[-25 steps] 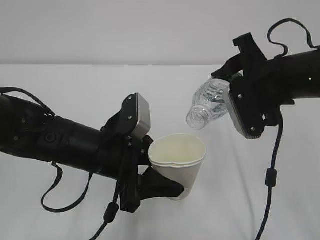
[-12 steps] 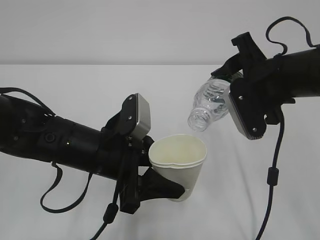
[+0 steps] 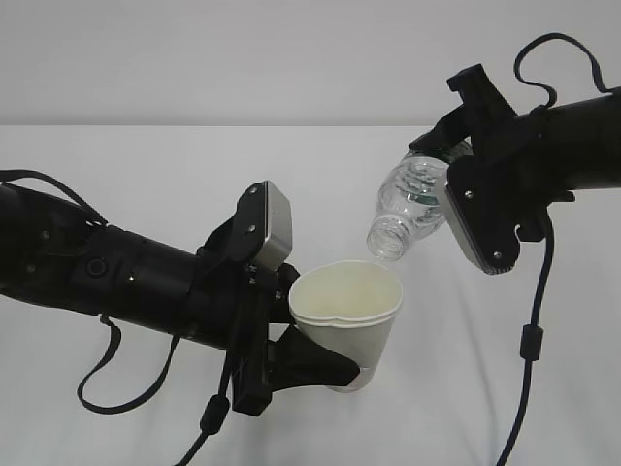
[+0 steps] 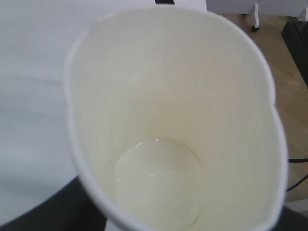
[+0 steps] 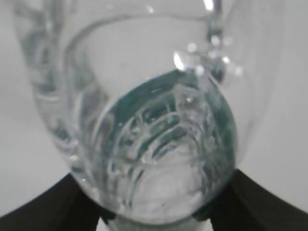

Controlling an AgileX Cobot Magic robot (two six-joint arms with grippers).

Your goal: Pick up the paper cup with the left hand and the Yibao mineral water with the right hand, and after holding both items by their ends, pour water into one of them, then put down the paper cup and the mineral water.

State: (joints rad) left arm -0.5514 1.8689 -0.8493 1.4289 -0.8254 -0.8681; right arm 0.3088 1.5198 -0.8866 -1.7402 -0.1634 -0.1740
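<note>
The white paper cup (image 3: 345, 316) is held upright above the table by my left gripper (image 3: 325, 364), which is shut on its base. In the left wrist view the cup (image 4: 168, 110) fills the frame, with a cream inside and a thin pool of water at the bottom. My right gripper (image 3: 456, 165) is shut on the base end of the clear Yibao mineral water bottle (image 3: 409, 199), tilted neck-down. Its open neck (image 3: 386, 240) sits just above the cup's far rim. In the right wrist view the bottle (image 5: 144, 125) fills the frame, its green label visible through the plastic.
The white table (image 3: 146, 165) lies under both arms, against a plain grey wall. Black cables (image 3: 527, 340) (image 3: 107, 388) hang from the right arm and loop below the left arm. A floor and furniture legs (image 4: 255, 14) show past the table in the left wrist view.
The bottle has tipped steeper and its neck has moved down and slightly right, closer to the cup's rim. The left arm and cup have stayed almost still.
</note>
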